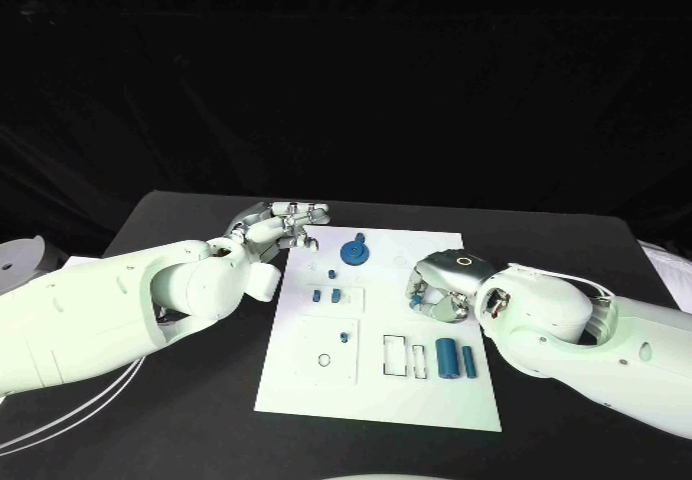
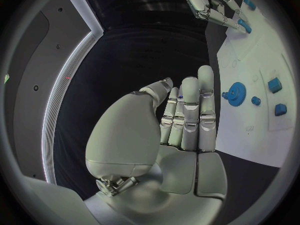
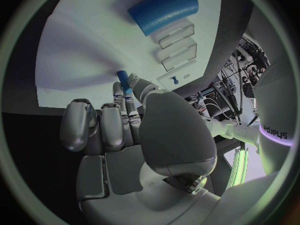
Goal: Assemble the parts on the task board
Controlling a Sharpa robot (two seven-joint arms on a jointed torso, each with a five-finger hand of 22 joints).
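Where the right robot hand (image 1: 437,290) hangs over the right side of the task board (image 1: 378,400), its knuckles cover whatever lies directly under it, so the board's surface there cannot be checked from the head view. Its wrist view settles the grip: a small blue peg (image 3: 123,80) is pinched at the fingertips (image 3: 119,91), with only the peg's upper end visible above them (the lower end is hidden in the grasp). Whether the peg touches the board cannot be told.

The left robot hand (image 1: 277,227) sits at the board's far left corner, over the black desk (image 1: 188,215). Its fingers (image 2: 190,110) stand straight and close together, apart from the thumb, holding nothing. Whether its fingertips touch the board's edge is not clear.

The board is a white rectangular plate lying flat in the middle of the desk, with shallow recessed outlines in it. A blue gear (image 1: 355,251) lies near its far edge, just beside the left robot hand. Nearer the middle, two small blue blocks (image 1: 326,295) sit side by side on the left half. A tiny blue pin (image 1: 343,335) lies in a square recess lower down; its shape is too small to make out. Towards the near right, a slim blue bar (image 1: 418,361) stands beside a thick blue cylinder (image 1: 449,354).
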